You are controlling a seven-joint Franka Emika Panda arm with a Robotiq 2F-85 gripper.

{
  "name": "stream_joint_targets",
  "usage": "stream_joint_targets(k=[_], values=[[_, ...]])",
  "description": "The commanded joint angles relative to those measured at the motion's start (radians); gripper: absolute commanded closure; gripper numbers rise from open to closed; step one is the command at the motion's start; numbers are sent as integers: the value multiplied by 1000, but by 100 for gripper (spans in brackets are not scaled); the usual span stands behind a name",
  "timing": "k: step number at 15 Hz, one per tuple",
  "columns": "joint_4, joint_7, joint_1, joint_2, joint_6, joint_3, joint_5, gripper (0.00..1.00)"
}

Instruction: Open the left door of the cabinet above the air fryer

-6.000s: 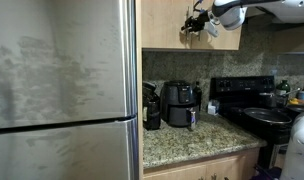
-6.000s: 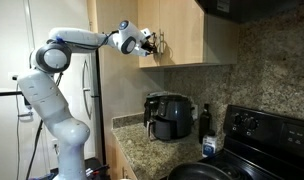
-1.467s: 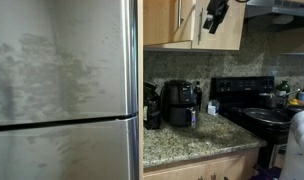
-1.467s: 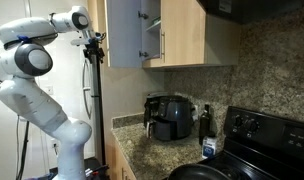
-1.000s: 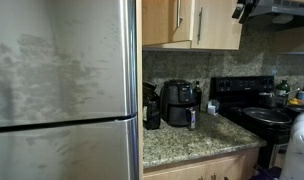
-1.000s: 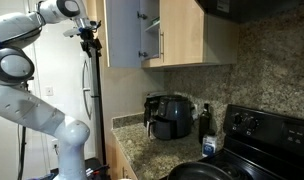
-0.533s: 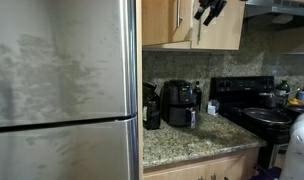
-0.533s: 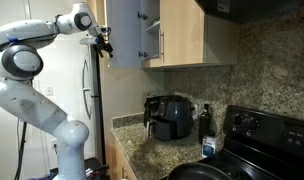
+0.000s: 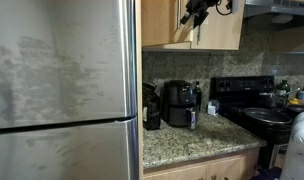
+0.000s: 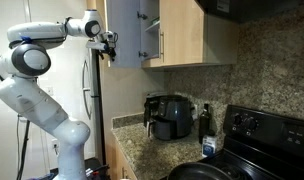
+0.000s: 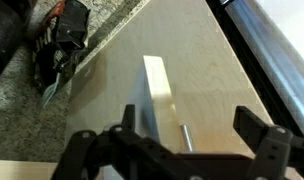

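Note:
The cabinet (image 10: pixel 182 32) hangs above the black air fryer (image 9: pixel 180 102) (image 10: pixel 170 116). Its left door (image 10: pixel 123 35) stands swung out, and shelves show inside behind it. My gripper (image 10: pixel 108 46) (image 9: pixel 197 12) is open at the door's free edge, holding nothing. In the wrist view the door is seen edge-on in the middle. The tip of its silver handle (image 11: pixel 184 135) shows between my spread fingers (image 11: pixel 256 126), untouched by either. The matching door stays shut.
A large steel fridge (image 9: pixel 62 90) fills the near side. A black stove (image 9: pixel 257 105) and a range hood (image 9: pixel 282 8) sit beyond the fryer. A narrow black appliance (image 9: pixel 151 108) and a dark bottle (image 10: pixel 204 120) stand on the granite counter (image 9: pixel 192 140).
My gripper has come back from higher up and further off toward the open door's free edge, lowering a little. The door has swung open and the jaws have opened wide.

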Motion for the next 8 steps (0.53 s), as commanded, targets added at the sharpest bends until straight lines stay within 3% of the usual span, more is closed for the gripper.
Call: stream_joint_targets(k=[1,7,8], values=[[-85,-149,75,-23,103,-12,90,0],[-204,-377,208,12,350,3,214,0],[-203,-323,186,3,316,18,174,0]])
